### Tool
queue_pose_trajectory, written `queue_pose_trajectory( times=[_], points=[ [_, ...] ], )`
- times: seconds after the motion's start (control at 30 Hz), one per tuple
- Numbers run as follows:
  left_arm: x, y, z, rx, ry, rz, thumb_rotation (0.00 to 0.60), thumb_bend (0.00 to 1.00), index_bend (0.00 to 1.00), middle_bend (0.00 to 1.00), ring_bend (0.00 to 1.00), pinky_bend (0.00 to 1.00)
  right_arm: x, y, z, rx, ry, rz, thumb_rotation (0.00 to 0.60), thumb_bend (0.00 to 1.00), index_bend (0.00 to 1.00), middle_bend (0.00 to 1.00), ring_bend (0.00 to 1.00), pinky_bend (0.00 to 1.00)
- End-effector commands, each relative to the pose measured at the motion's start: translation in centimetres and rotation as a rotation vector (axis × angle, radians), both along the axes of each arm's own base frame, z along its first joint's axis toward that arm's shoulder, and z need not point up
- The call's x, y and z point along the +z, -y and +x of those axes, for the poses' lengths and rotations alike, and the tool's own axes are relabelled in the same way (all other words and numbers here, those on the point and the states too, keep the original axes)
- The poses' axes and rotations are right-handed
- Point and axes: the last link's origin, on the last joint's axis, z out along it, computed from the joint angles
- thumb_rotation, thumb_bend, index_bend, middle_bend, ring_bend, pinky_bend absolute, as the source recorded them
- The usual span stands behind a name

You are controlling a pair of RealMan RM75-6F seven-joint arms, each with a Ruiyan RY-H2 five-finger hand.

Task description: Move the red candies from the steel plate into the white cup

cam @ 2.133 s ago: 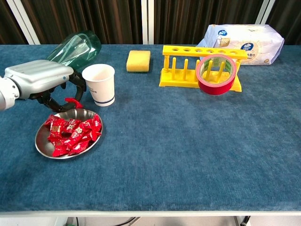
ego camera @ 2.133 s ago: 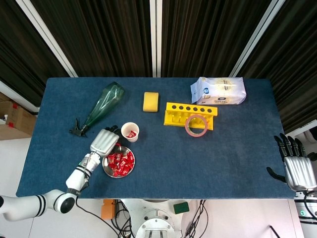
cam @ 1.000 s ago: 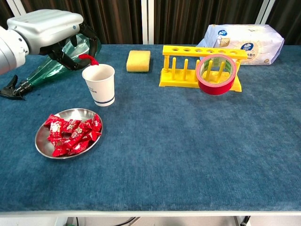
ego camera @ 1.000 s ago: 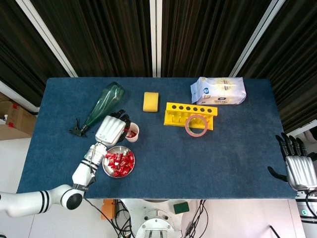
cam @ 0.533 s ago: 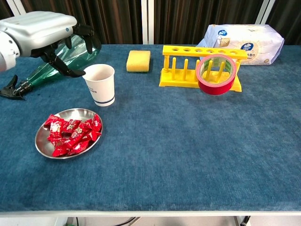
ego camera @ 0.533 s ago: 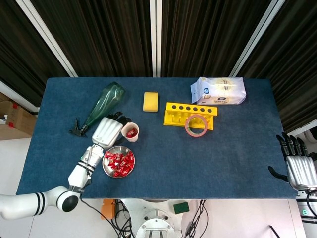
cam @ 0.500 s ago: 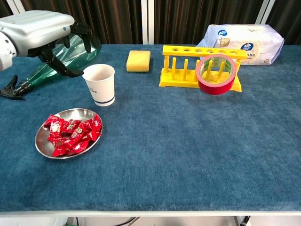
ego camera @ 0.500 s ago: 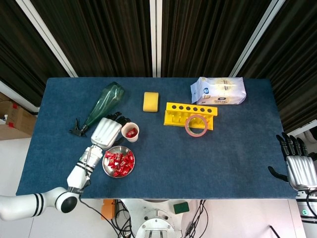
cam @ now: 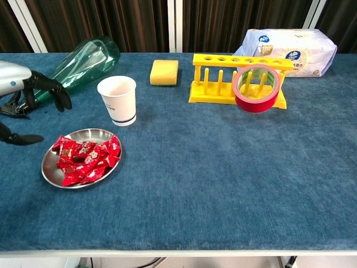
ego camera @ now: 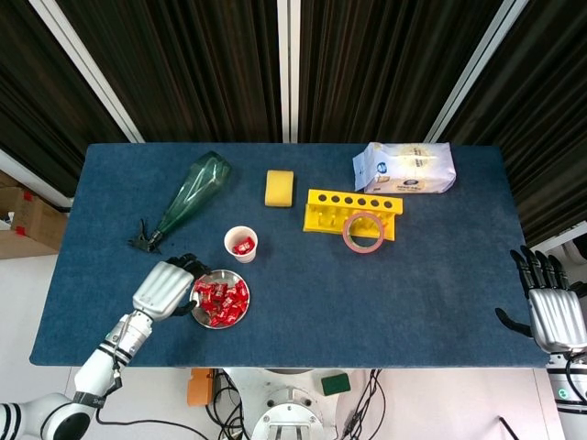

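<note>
A steel plate (ego camera: 231, 317) (cam: 51, 168) holding several red candies (ego camera: 220, 301) (cam: 86, 158) sits near the table's front left. Behind it stands the white cup (ego camera: 240, 245) (cam: 117, 100); the head view shows red candy inside. My left hand (ego camera: 168, 288) (cam: 27, 100) hovers just left of the plate, fingers spread and empty. My right hand (ego camera: 550, 310) rests open at the table's far right edge, away from everything, seen only in the head view.
A green bottle (ego camera: 188, 199) (cam: 82, 60) lies behind my left hand. A yellow sponge (ego camera: 279, 187) (cam: 164, 72), a yellow rack (ego camera: 353, 211) (cam: 234, 77) with a red tape roll (ego camera: 364, 231) (cam: 255, 87) and a white packet (ego camera: 404, 168) (cam: 290, 44) stand at the back.
My left hand carried a candy up over the cup, released it there, then came back down and left to beside the plate, now empty. The right hand stayed put.
</note>
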Motion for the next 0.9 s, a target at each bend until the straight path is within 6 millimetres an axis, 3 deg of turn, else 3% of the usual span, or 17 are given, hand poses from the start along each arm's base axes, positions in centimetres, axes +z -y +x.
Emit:
queue_pose_trajectory(
  times=[0.03, 0.33, 0.57, 0.9],
  points=[
    [-1.2, 1.0, -0.2, -0.041, -0.031, -0.012, 0.6, 0.24, 0.32, 0.32, 0.21, 0.4, -0.1, 0.0, 0.0, 0.002, 0.0, 0.0, 0.6, 0.18, 0.0, 0.0, 0.0, 0.0],
    [-4.3, 0.9, 0.6, -0.093, -0.054, -0.057, 0.6, 0.24, 0.28, 0.28, 0.21, 0.41, -0.1, -0.1, 0.0, 0.003, 0.003, 0.005, 0.6, 0.18, 0.0, 0.0, 0.0, 0.0],
    [-5.1, 0.5, 1.3, -0.095, -0.062, -0.105, 0.6, 0.24, 0.26, 0.27, 0.22, 0.46, 0.1, 0.0, 0.0, 0.001, 0.005, 0.0, 0.6, 0.18, 0.0, 0.0, 0.0, 0.0],
    [-5.7, -0.4, 2.3, -0.094, -0.105, -0.164, 0.6, 0.24, 0.24, 0.25, 0.22, 0.45, 0.0, 0.0, -0.1, -0.001, 0.003, 0.004, 0.6, 0.18, 0.0, 0.0, 0.0, 0.0]
  ],
)
